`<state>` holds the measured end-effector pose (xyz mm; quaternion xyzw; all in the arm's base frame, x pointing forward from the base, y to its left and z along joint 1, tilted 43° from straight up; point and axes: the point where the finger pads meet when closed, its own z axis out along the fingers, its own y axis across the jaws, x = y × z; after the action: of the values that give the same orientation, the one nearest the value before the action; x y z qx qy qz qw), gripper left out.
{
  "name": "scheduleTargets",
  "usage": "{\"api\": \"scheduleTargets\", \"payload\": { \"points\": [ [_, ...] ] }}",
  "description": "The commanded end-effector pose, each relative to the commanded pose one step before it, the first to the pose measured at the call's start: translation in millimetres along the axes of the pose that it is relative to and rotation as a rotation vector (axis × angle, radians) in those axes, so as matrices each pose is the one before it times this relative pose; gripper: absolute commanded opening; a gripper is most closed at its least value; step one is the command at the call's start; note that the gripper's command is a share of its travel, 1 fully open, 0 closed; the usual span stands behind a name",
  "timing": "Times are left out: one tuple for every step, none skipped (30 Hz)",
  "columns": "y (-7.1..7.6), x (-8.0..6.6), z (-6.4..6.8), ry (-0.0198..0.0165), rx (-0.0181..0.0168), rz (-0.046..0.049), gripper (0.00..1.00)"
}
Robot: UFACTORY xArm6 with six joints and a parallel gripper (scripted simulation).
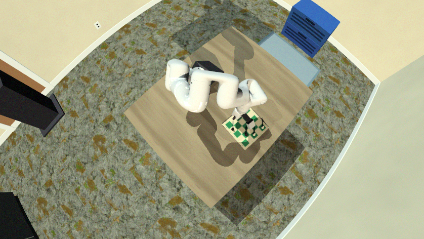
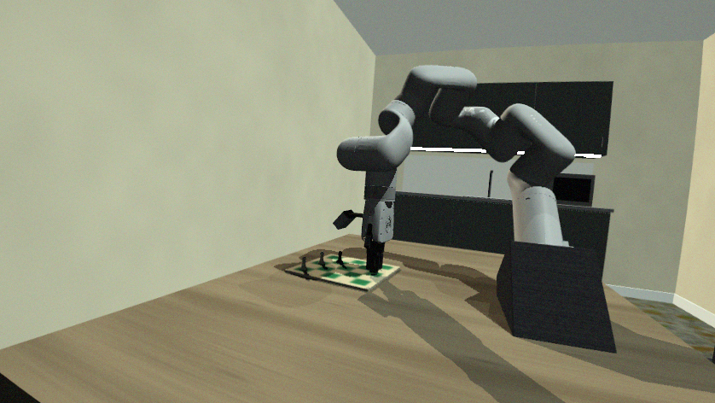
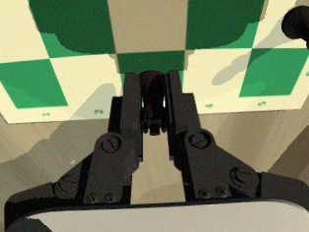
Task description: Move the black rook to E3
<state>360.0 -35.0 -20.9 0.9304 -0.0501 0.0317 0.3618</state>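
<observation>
The green and cream chessboard (image 1: 245,127) lies on the wooden table; it also shows in the side view (image 2: 342,272). My gripper (image 3: 153,90) is shut on the black rook (image 3: 154,95), a small dark piece between the two fingers. The gripper is low over the board (image 2: 380,271), at a green square in the row along the board's edge (image 3: 153,63). I cannot tell whether the rook's base touches the board. Four other black pieces (image 2: 322,259) stand upright further along the board. One of them shows at the wrist view's right edge (image 3: 297,26).
The arm's dark base box (image 2: 555,294) stands on the table to the right of the board. A blue cabinet (image 1: 309,26) and a grey-blue slab (image 1: 289,57) are beyond the table's far corner. The board lies close to the table's edge.
</observation>
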Motion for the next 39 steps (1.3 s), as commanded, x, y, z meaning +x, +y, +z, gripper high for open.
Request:
{"api": "scheduleTargets", "payload": {
  "points": [
    [-0.32, 0.88, -0.99, 0.00233, 0.00112, 0.0008, 0.0],
    [0.0, 0.0, 0.0, 0.0, 0.0, 0.0, 0.0],
    [0.0, 0.0, 0.0, 0.0, 0.0, 0.0, 0.0],
    [0.0, 0.0, 0.0, 0.0, 0.0, 0.0, 0.0],
    [0.0, 0.0, 0.0, 0.0, 0.0, 0.0, 0.0],
    [0.0, 0.0, 0.0, 0.0, 0.0, 0.0, 0.0],
    [0.0, 0.0, 0.0, 0.0, 0.0, 0.0, 0.0],
    [0.0, 0.0, 0.0, 0.0, 0.0, 0.0, 0.0],
    [0.0, 0.0, 0.0, 0.0, 0.0, 0.0, 0.0],
    [0.0, 0.0, 0.0, 0.0, 0.0, 0.0, 0.0],
    [0.0, 0.0, 0.0, 0.0, 0.0, 0.0, 0.0],
    [0.0, 0.0, 0.0, 0.0, 0.0, 0.0, 0.0],
    [0.0, 0.0, 0.0, 0.0, 0.0, 0.0, 0.0],
    [0.0, 0.0, 0.0, 0.0, 0.0, 0.0, 0.0],
    [0.0, 0.0, 0.0, 0.0, 0.0, 0.0, 0.0],
    [0.0, 0.0, 0.0, 0.0, 0.0, 0.0, 0.0],
    [0.0, 0.0, 0.02, 0.0, 0.0, 0.0, 0.0],
    [0.0, 0.0, 0.05, 0.0, 0.0, 0.0, 0.0],
    [0.0, 0.0, 0.09, 0.0, 0.0, 0.0, 0.0],
    [0.0, 0.0, 0.13, 0.0, 0.0, 0.0, 0.0],
    [0.0, 0.0, 0.18, 0.0, 0.0, 0.0, 0.0],
    [0.0, 0.0, 0.22, 0.0, 0.0, 0.0, 0.0],
    [0.0, 0.0, 0.26, 0.0, 0.0, 0.0, 0.0],
    [0.0, 0.0, 0.3, 0.0, 0.0, 0.0, 0.0],
    [0.0, 0.0, 0.32, 0.0, 0.0, 0.0, 0.0],
    [0.0, 0.0, 0.34, 0.0, 0.0, 0.0, 0.0],
    [0.0, 0.0, 0.0, 0.0, 0.0, 0.0, 0.0],
    [0.0, 0.0, 0.0, 0.0, 0.0, 0.0, 0.0],
    [0.0, 0.0, 0.35, 0.0, 0.0, 0.0, 0.0],
    [0.0, 0.0, 0.35, 0.0, 0.0, 0.0, 0.0],
    [0.0, 0.0, 0.34, 0.0, 0.0, 0.0, 0.0],
    [0.0, 0.0, 0.32, 0.0, 0.0, 0.0, 0.0],
    [0.0, 0.0, 0.3, 0.0, 0.0, 0.0, 0.0],
    [0.0, 0.0, 0.26, 0.0, 0.0, 0.0, 0.0],
    [0.0, 0.0, 0.22, 0.0, 0.0, 0.0, 0.0],
    [0.0, 0.0, 0.18, 0.0, 0.0, 0.0, 0.0],
    [0.0, 0.0, 0.13, 0.0, 0.0, 0.0, 0.0],
    [0.0, 0.0, 0.09, 0.0, 0.0, 0.0, 0.0],
    [0.0, 0.0, 0.05, 0.0, 0.0, 0.0, 0.0]
  ]
}}
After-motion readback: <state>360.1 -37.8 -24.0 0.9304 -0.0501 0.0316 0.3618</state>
